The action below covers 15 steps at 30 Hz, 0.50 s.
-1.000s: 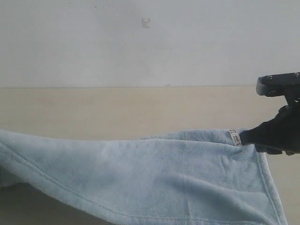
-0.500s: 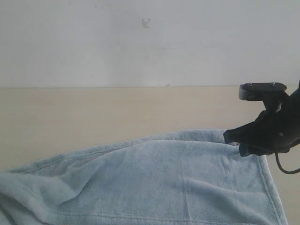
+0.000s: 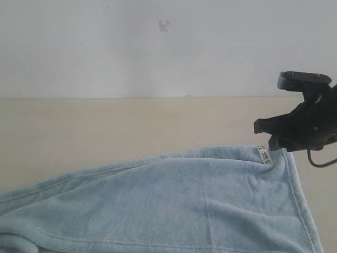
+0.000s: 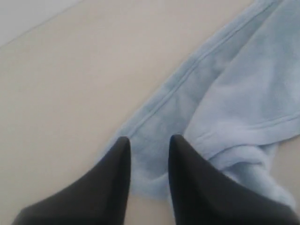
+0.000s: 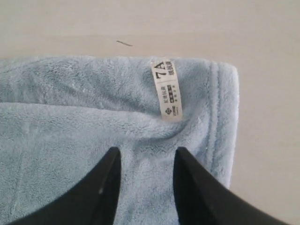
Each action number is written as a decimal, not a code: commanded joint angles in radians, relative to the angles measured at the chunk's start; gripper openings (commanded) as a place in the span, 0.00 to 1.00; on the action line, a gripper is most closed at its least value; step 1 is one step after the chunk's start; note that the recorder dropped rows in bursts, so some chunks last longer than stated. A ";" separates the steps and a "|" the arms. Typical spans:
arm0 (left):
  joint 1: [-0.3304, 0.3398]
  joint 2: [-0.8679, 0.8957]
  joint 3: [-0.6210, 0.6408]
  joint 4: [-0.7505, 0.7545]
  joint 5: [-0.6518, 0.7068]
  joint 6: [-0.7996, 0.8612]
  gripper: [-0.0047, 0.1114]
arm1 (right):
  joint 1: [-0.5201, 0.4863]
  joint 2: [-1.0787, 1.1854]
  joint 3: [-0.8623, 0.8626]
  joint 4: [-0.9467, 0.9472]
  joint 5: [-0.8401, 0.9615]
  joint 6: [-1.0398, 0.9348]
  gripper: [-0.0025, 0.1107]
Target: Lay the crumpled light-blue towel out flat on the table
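Note:
The light-blue towel (image 3: 184, 200) lies on the cream table (image 3: 105, 126), running from the lower left up to its far right corner, where a white care tag (image 3: 263, 154) shows. My right gripper (image 3: 263, 134) hovers just above that corner, open and holding nothing. In the right wrist view its fingers (image 5: 147, 152) stand apart over the towel (image 5: 93, 117), just short of the tag (image 5: 167, 91). My left gripper (image 4: 150, 139) is open above the towel's other end (image 4: 234, 93), where the hem is folded over and bunched. The left arm is outside the exterior view.
A pale grey-white wall (image 3: 158, 52) rises behind the table's far edge. A small dark thread (image 5: 124, 43) lies on the table (image 5: 267, 117) beyond the tagged corner. A black cable (image 3: 321, 164) loops under the right arm. Bare table (image 4: 70, 93) lies beside the left gripper.
The right gripper has shifted a little way level above the tagged corner. The towel's left end, held up a second ago, has dropped and now lies low on the table.

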<state>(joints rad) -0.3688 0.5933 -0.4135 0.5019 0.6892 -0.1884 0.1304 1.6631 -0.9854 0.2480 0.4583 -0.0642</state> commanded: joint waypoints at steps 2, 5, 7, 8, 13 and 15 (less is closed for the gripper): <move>-0.001 0.310 -0.198 0.224 0.177 -0.127 0.20 | -0.020 0.149 -0.156 0.200 0.222 -0.242 0.34; 0.037 0.712 -0.388 0.123 0.410 -0.114 0.17 | -0.022 0.184 -0.166 0.217 0.162 -0.243 0.34; 0.100 0.924 -0.458 -0.089 0.487 -0.012 0.08 | -0.022 0.175 -0.166 0.207 0.130 -0.223 0.34; 0.133 1.005 -0.482 -0.145 0.494 -0.002 0.08 | -0.022 0.173 -0.166 0.207 0.119 -0.215 0.34; 0.218 1.077 -0.507 0.016 0.395 -0.165 0.07 | -0.116 0.215 -0.178 0.269 0.029 -0.181 0.34; 0.269 1.068 -0.507 0.110 0.393 -0.200 0.07 | -0.164 0.241 -0.204 0.337 0.085 -0.236 0.34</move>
<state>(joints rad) -0.1449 1.6766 -0.9147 0.5081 1.0931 -0.3300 0.0164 1.8829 -1.1629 0.5260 0.5136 -0.2553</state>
